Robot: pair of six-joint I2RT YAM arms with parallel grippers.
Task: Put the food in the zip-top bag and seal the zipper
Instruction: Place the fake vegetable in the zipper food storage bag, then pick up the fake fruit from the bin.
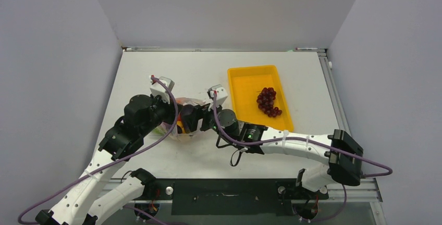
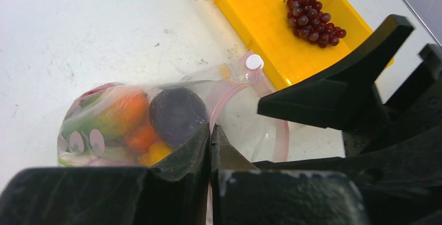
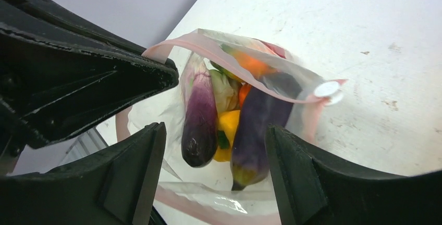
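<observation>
The clear dotted zip-top bag (image 2: 104, 126) lies on the table with its mouth held open, and my left gripper (image 2: 210, 131) is shut on its pink zipper (image 2: 224, 97) edge. Inside the bag are two dark purple eggplants (image 3: 200, 115) (image 3: 258, 126), a yellow pepper (image 3: 228, 127) and orange and green pieces (image 2: 125, 113). My right gripper (image 3: 216, 175) is open at the bag's mouth, with the eggplants' ends beyond its fingertips and nothing held. The purple-red grapes (image 1: 268, 101) lie in the yellow tray (image 1: 247, 82). In the top view both grippers (image 1: 176, 116) (image 1: 193, 118) meet over the bag (image 1: 183, 133).
The yellow tray (image 2: 260, 11) stands just right of the bag, close to the right arm's forearm (image 1: 292, 141). A white round tab (image 2: 254, 62) sits at the zipper's end. Grey walls enclose the table on three sides.
</observation>
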